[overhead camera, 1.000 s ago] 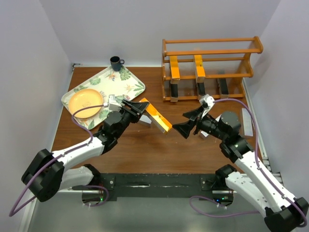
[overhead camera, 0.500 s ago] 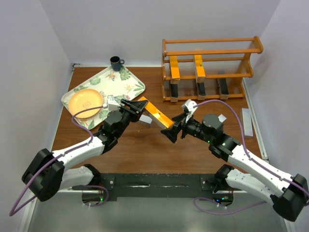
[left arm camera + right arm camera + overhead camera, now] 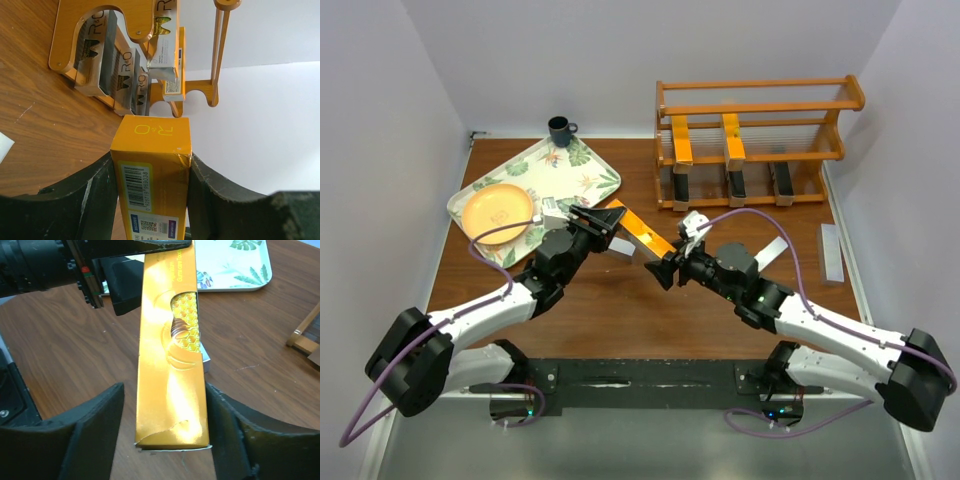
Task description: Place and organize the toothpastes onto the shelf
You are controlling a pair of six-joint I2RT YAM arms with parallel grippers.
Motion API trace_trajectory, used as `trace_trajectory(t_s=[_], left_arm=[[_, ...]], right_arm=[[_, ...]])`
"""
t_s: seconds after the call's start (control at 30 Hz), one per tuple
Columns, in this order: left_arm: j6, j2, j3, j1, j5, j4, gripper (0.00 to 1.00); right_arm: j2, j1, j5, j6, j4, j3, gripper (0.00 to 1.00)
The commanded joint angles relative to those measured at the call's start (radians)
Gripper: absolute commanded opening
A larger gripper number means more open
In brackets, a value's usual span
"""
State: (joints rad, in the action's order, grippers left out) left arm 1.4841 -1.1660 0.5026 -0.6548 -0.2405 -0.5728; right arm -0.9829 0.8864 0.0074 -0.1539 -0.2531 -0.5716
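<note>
A: Brown wooden tabletop (image 3: 620, 310) lies below us. Above it, in the air, we hold the long slim orange-yellow cardboard toothpaste box (image 3: 642, 232), our left gripper (image 3: 608, 224) clamped on its far-left end.

B: Agreed. Our right gripper (image 3: 165, 405) stands spread, one finger either side of the free end, not yet closed on it.

A: Its long axis runs straight from one gripper to the other, free end pointing near-right.

B: We judge the right arm nearer the orange-brown wooden three-tier shelf (image 3: 760, 100), well apart at far right. It should pinch across the box's width.
</note>
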Motion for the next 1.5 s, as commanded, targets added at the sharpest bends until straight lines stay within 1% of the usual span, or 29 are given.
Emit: trace_trajectory(t_s=[0.0, 0.23, 0.27, 0.33, 0.37, 0.4, 0.43, 0.47, 0.5, 0.57, 0.6, 0.7, 0.8, 0.93, 0.97, 1.03, 1.07, 1.1, 1.13, 1.17, 1.23, 1.27, 1.3, 1.33, 1.37, 1.43, 1.47], left_arm=[[0.045, 0.017, 0.028, -0.002, -0.014, -0.073, 0.26], [0.065, 0.016, 0.013, -0.005, 0.001, -0.104, 0.26], [0.067, 0.015, 0.013, -0.006, 0.007, -0.108, 0.26], [0.065, 0.017, 0.010, -0.005, 0.010, -0.110, 0.29], [0.061, 0.020, 0.010, -0.005, 0.010, -0.110, 0.31], [0.051, 0.023, 0.007, -0.005, 0.009, -0.110, 0.35], [0.045, 0.028, 0.004, -0.006, 0.007, -0.110, 0.42], [0.035, 0.032, 0.004, -0.005, 0.000, -0.108, 0.46], [0.010, 0.041, 0.004, -0.005, -0.006, -0.099, 0.54], [-0.018, 0.054, 0.004, -0.003, -0.025, -0.070, 0.63], [-0.048, 0.068, 0.001, -0.003, -0.029, -0.059, 0.73], [-0.106, 0.103, -0.003, 0.000, -0.063, 0.000, 0.86], [-0.177, 0.150, -0.004, 0.004, -0.106, 0.068, 0.94], [-0.312, 0.232, 0.020, 0.009, -0.180, 0.203, 0.96], [-0.384, 0.268, 0.049, 0.011, -0.222, 0.284, 0.97], [-0.462, 0.301, 0.077, 0.011, -0.300, 0.359, 0.97], [-0.534, 0.330, 0.109, 0.014, -0.325, 0.426, 0.98], [-0.577, 0.342, 0.126, 0.017, -0.345, 0.454, 0.99], [-0.623, 0.353, 0.145, 0.017, -0.370, 0.476, 0.99], [-0.713, 0.367, 0.183, 0.018, -0.376, 0.514, 0.99], [-0.803, 0.371, 0.247, 0.021, -0.373, 0.571, 1.00], [-0.888, 0.361, 0.272, 0.023, -0.362, 0.606, 1.00], [-0.930, 0.350, 0.298, 0.024, -0.347, 0.629, 1.00], [-0.968, 0.335, 0.356, 0.026, -0.300, 0.686, 1.00], [-1.026, 0.295, 0.390, 0.032, -0.275, 0.724, 1.00], [-1.070, 0.231, 0.473, 0.038, -0.208, 0.825, 1.00], [-1.106, 0.214, 0.491, 0.040, -0.191, 0.847, 1.00]], right_arm=[[-0.025, 0.017, 0.065, 0.019, -0.095, -0.007, 0.63], [-0.034, 0.023, 0.112, 0.008, -0.135, 0.009, 0.48], [-0.037, 0.023, 0.117, 0.005, -0.140, 0.009, 0.43], [-0.034, 0.023, 0.118, 0.004, -0.138, 0.007, 0.39], [-0.030, 0.025, 0.120, 0.002, -0.134, 0.007, 0.34], [-0.027, 0.025, 0.120, 0.002, -0.129, 0.007, 0.32], [-0.013, 0.025, 0.123, 0.002, -0.123, 0.006, 0.30], [-0.005, 0.023, 0.128, 0.002, -0.109, 0.006, 0.27], [0.004, 0.025, 0.132, 0.002, -0.104, 0.007, 0.26], [0.029, 0.023, 0.144, 0.002, -0.077, 0.007, 0.23], [0.036, 0.025, 0.147, 0.002, -0.068, 0.007, 0.23], [0.070, 0.023, 0.172, 0.010, -0.022, 0.006, 0.21], [0.113, 0.023, 0.199, 0.013, 0.037, -0.002, 0.20], [0.170, 0.023, 0.285, 0.051, 0.141, -0.034, 0.19], [0.191, 0.023, 0.313, 0.057, 0.193, -0.043, 0.19], [0.210, 0.022, 0.394, 0.073, 0.248, -0.071, 0.18], [0.220, 0.022, 0.422, 0.074, 0.306, -0.079, 0.18], [0.224, 0.019, 0.448, 0.079, 0.334, -0.089, 0.17], [0.227, 0.020, 0.503, 0.080, 0.397, -0.114, 0.17], [0.227, 0.013, 0.528, 0.080, 0.426, -0.128, 0.17], [0.230, 0.002, 0.587, 0.073, 0.498, -0.163, 0.17], [0.233, -0.015, 0.607, 0.067, 0.520, -0.174, 0.17], [0.240, -0.023, 0.630, 0.057, 0.538, -0.183, 0.17], [0.245, -0.032, 0.681, 0.042, 0.581, -0.198, 0.17], [0.251, -0.055, 0.700, 0.033, 0.606, -0.209, 0.16], [0.263, -0.092, 0.733, -0.004, 0.685, -0.241, 0.15], [0.271, -0.145, 0.738, -0.012, 0.705, -0.252, 0.15]])
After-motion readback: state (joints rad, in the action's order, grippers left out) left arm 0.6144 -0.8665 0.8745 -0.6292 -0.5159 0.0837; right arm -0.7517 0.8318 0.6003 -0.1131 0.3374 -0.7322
